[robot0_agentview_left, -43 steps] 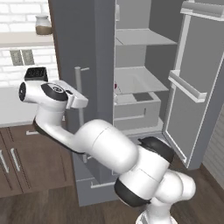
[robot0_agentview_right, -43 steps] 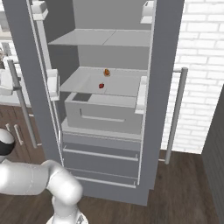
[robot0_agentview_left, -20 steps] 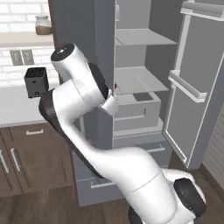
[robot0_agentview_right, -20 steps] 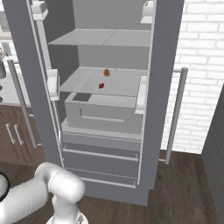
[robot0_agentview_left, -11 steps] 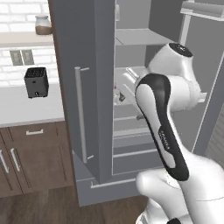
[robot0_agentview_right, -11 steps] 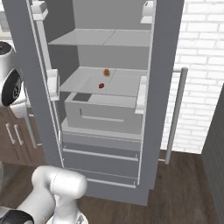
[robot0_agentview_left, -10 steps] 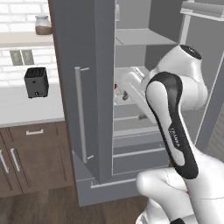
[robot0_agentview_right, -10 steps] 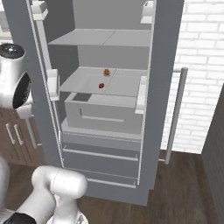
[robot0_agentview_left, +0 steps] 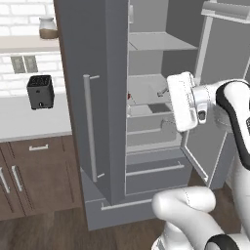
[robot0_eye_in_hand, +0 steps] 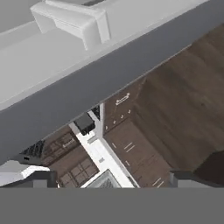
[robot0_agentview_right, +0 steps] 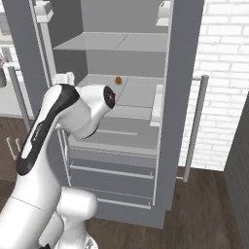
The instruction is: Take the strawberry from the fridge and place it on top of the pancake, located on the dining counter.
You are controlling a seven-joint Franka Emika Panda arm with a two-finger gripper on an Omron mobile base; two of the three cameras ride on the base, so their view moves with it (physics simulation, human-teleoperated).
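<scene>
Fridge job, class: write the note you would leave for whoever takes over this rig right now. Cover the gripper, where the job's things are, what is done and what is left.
Gripper: open, holding nothing, with its fingertips at the lower corners of the hand view.
Tall grey two-door fridge: both doors open, shelves exposed.
Small red strawberry: on the middle shelf, just past the white arm's wrist in the right base view; a small orange-brown item sits further back on that shelf.
Done: fridge opened, arm raised in front of the shelves.
Left: reach in, grasp the strawberry, carry it to the pancake at the dining counter, set it on top.
</scene>
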